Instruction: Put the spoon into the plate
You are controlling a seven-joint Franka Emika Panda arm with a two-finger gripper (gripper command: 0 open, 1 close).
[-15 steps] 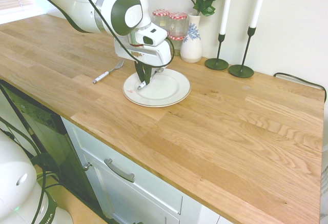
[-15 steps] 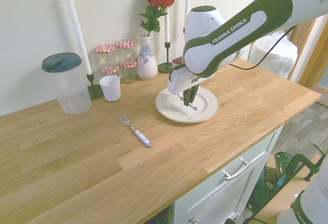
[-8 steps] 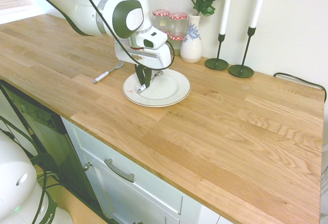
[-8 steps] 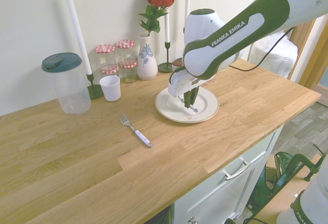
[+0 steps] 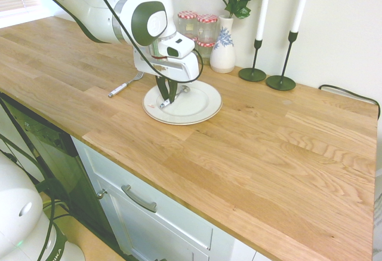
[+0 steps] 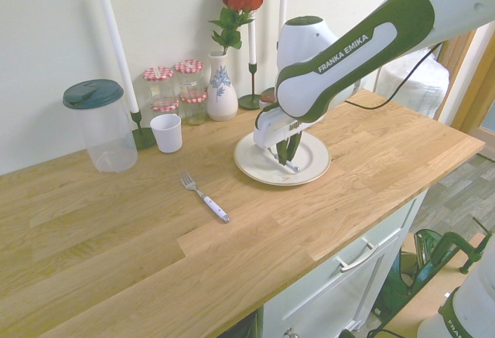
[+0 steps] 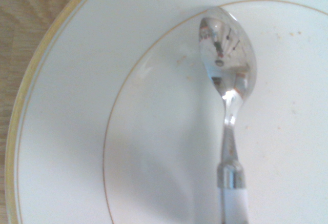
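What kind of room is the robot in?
Probably a kitchen: a long wooden countertop over white cabinet drawers, with a round off-white ceramic plate, a white-handled metal fork and red-checked-lid glass jars.

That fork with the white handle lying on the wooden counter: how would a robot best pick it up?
Probably by the middle of the handle of the white-handled metal fork, coming straight down from above with the fingers closing across the handle's narrow width. It lies flat on the wooden countertop, apart from other things, and the handle looks thicker than the thin tines.
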